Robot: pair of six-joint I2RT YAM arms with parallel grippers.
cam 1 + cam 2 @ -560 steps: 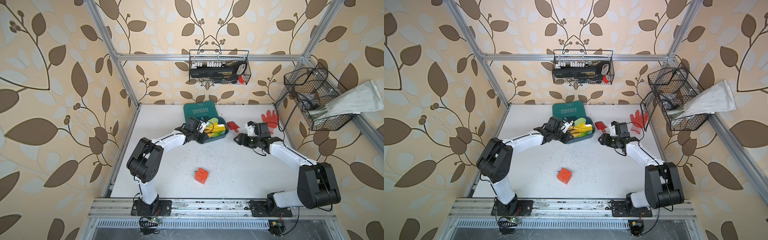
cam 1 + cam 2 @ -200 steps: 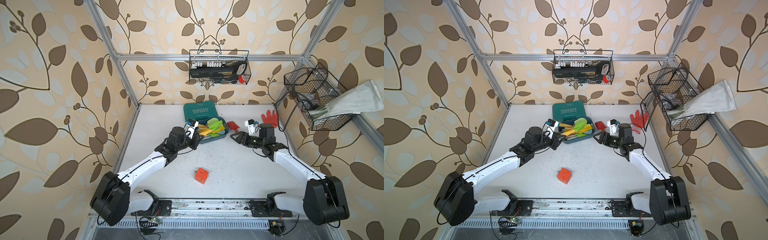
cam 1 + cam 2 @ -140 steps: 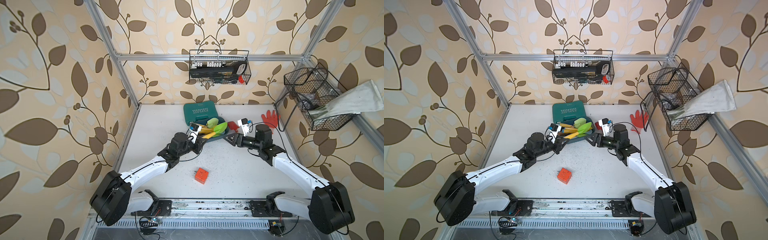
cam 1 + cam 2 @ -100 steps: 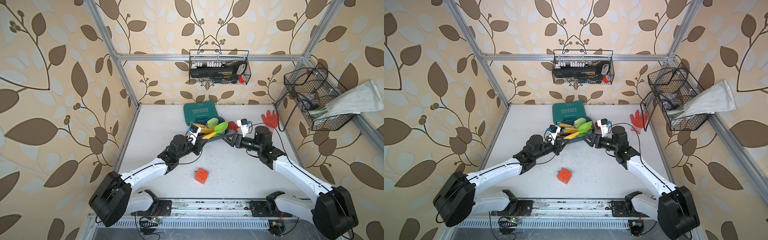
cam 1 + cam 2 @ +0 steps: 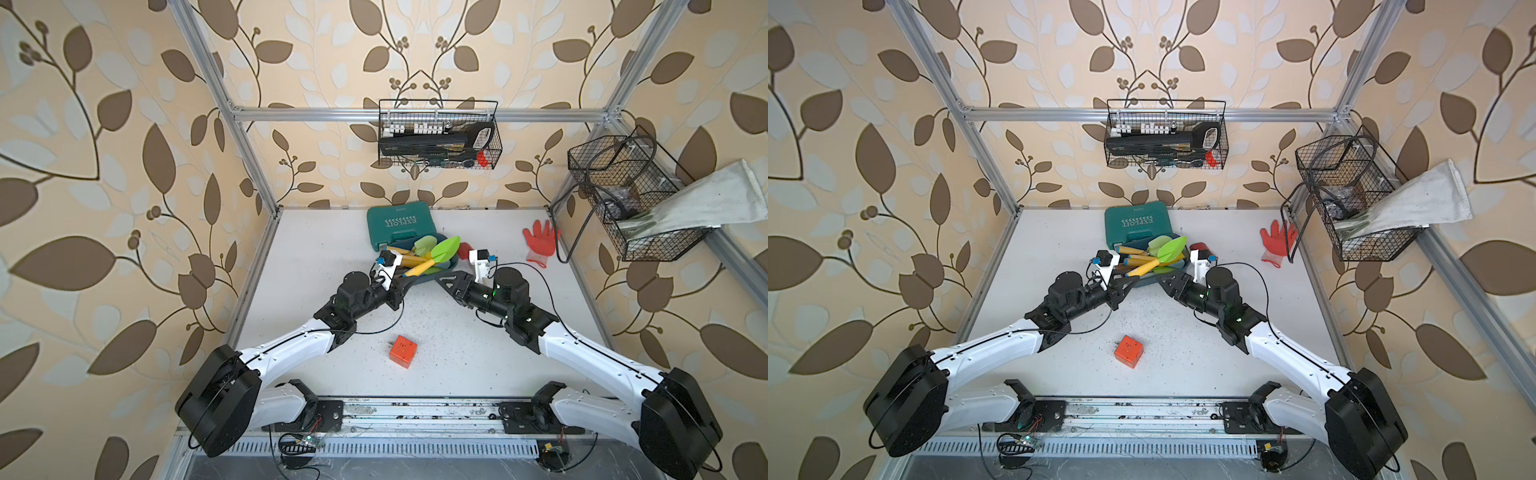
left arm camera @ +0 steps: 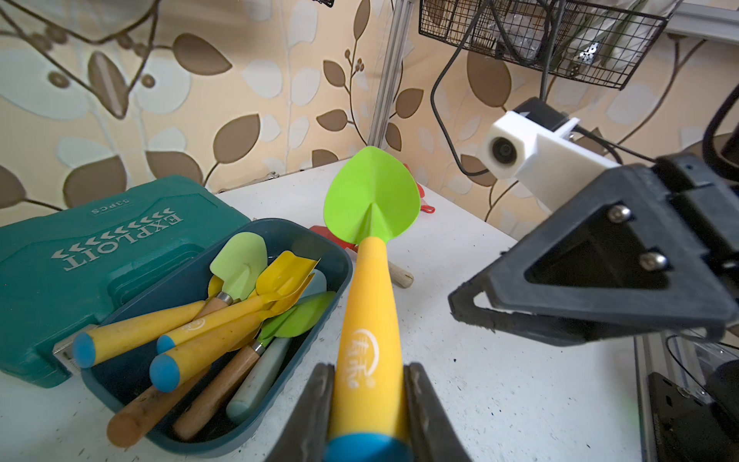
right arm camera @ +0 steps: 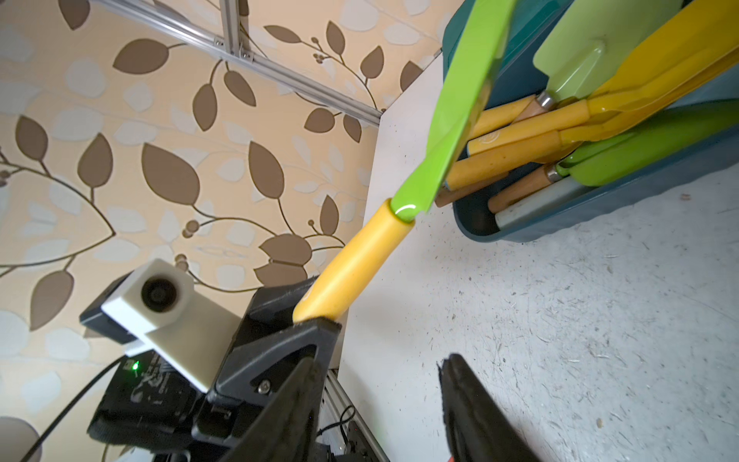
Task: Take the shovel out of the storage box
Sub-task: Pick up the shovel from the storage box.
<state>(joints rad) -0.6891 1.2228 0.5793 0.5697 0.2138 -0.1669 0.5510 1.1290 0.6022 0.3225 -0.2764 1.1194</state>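
Left wrist: "EXPLOIT" case (image 6: pixel 104 276) beside box (image 6: pixel 292 240)

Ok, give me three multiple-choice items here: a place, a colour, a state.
1. The orange cube is: A held in the air; B on the table, touching nothing else; C stacked on another cube.
2. The blade of the held shovel is: A red; B blue; C bright green.
3. The left gripper is: A open, empty; B shut on the shovel's yellow handle; C out of view.
Key: B, both top views show it resting there alone; C, the left wrist view shows the green; B, it clamps the handle there.
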